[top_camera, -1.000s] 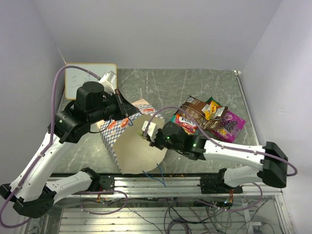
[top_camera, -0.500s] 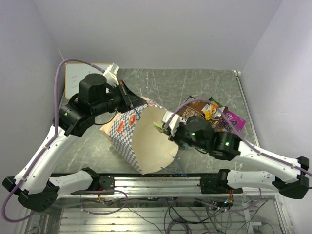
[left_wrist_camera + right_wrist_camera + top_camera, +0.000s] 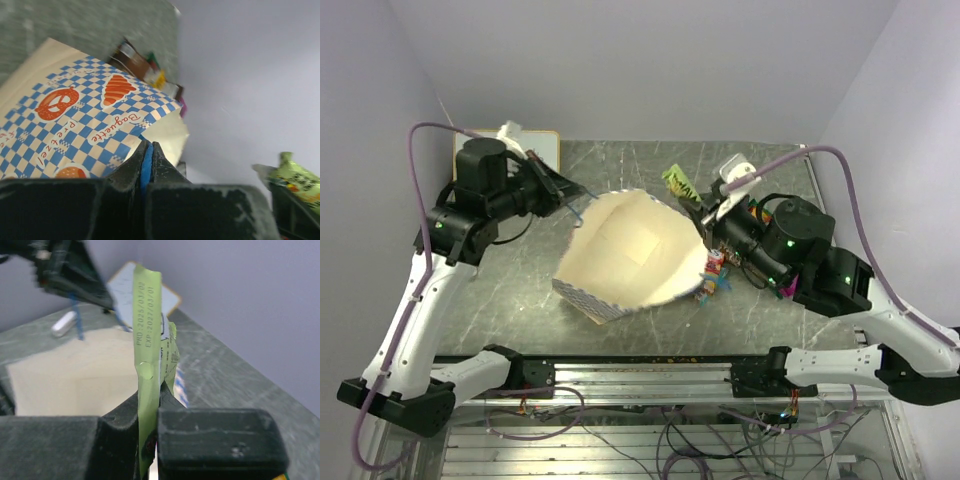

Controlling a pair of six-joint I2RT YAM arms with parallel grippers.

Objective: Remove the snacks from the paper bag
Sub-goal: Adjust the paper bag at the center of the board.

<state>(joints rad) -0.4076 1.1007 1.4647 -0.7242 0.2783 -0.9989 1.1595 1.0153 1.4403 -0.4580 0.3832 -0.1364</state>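
The paper bag [image 3: 625, 250] stands open in the middle of the table, its mouth facing up; its blue-and-white checkered side fills the left wrist view [image 3: 85, 115]. My left gripper [image 3: 563, 189] is shut on the bag's thin blue cord handle [image 3: 146, 157] at the bag's far left rim. My right gripper [image 3: 703, 210] is shut on a small green packet [image 3: 678, 183] and holds it above the bag's far right rim; the packet stands edge-on between the jaws [image 3: 148, 335]. Other snacks [image 3: 713, 277] peek out beside the bag under my right arm. The inside of the bag [image 3: 70, 377] looks bare.
A small whiteboard [image 3: 540, 142] lies at the back left, half hidden by my left arm, with a white marker [image 3: 64, 323] by it. A brown packet [image 3: 131, 57] shows beyond the bag. Walls close the table on three sides.
My left gripper pulled the handle back and left, turning the bag's mouth upward. My right gripper came out of the bag with the small green packet and rose to the right.
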